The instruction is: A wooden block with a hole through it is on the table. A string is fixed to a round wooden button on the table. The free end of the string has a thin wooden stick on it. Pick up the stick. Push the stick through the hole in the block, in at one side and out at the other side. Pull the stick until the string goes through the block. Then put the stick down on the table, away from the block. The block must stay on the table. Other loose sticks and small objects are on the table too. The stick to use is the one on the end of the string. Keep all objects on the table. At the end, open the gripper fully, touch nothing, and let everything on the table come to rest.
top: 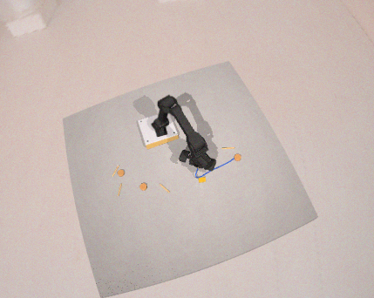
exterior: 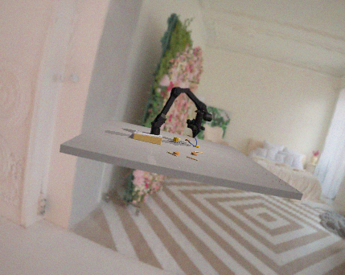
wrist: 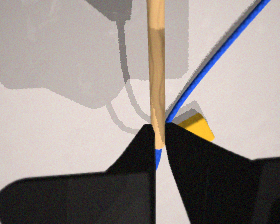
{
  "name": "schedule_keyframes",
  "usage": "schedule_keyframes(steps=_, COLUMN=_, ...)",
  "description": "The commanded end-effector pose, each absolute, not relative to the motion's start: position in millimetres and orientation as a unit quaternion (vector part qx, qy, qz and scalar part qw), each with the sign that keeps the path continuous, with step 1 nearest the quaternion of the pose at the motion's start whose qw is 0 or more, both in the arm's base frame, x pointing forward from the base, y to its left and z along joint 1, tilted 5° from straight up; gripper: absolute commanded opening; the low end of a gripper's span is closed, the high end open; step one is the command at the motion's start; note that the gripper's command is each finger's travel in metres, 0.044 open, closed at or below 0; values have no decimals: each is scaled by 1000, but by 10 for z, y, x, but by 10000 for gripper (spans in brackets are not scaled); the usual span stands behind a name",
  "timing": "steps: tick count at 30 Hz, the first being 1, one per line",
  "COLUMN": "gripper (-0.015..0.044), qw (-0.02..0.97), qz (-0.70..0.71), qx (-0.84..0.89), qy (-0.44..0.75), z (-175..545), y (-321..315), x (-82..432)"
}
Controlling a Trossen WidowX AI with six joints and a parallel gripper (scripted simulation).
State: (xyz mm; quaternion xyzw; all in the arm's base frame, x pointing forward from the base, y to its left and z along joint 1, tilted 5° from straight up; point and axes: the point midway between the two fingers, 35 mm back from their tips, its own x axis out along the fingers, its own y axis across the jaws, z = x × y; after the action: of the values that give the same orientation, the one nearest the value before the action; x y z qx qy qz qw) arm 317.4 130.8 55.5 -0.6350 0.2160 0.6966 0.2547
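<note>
Item 1: black 2-fingered tool (top: 197, 165) (exterior: 195, 134) (wrist: 157, 131), above the table (top: 171, 240) (exterior: 214, 169) (wrist: 36, 135), pinching item 2.
Item 2: slim pale-wood stick (wrist: 157, 65), held near its string end, presumably to leave the long part free for threading. Straight, light-grained, darker from partway along.
Item 3: blue string (top: 223, 165) (exterior: 196, 141) (wrist: 216, 59), slack, running to a round orange-brown wooden button (top: 237, 157) (exterior: 187, 139).
Item 4: larger yellow block (exterior: 176, 139), likely the holed target; hole not discernible.
Item 5: small yellow block (top: 201, 179) (exterior: 197, 146) (wrist: 203, 129), beside the string; a snag risk.
Threading appears still to do.
</note>
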Motion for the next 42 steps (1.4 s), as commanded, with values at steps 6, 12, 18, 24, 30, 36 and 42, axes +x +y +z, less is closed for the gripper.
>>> schedule_keyframes(steps=6, gripper=0, qw=256, qz=680, qx=-650, qy=222, z=459, y=1358, x=3132)
schedule_keyframes(steps=12, gripper=0, qw=256, qz=677, qx=-653, qy=223, z=443, y=1356, x=3142)
schedule_keyframes(steps=18, gripper=0, qw=256, qz=677, qx=-653, qy=223, z=441, y=1312, x=3207)
schedule_keyframes(steps=24, gripper=0, qw=256, qz=677, qx=-653, qy=223, z=439, y=1268, x=3270)
schedule_keyframes(steps=30, gripper=0, qw=256, qz=676, qx=-654, qy=223, z=437, y=1222, x=3332)
schedule_keyframes(steps=36, gripper=0, qw=256, qz=676, qx=-654, qy=223, z=434, y=1174, x=3394)
schedule_keyframes(steps=42, gripper=0, qw=256, qz=675, qx=-655, qy=224, z=430, y=1125, x=3454)
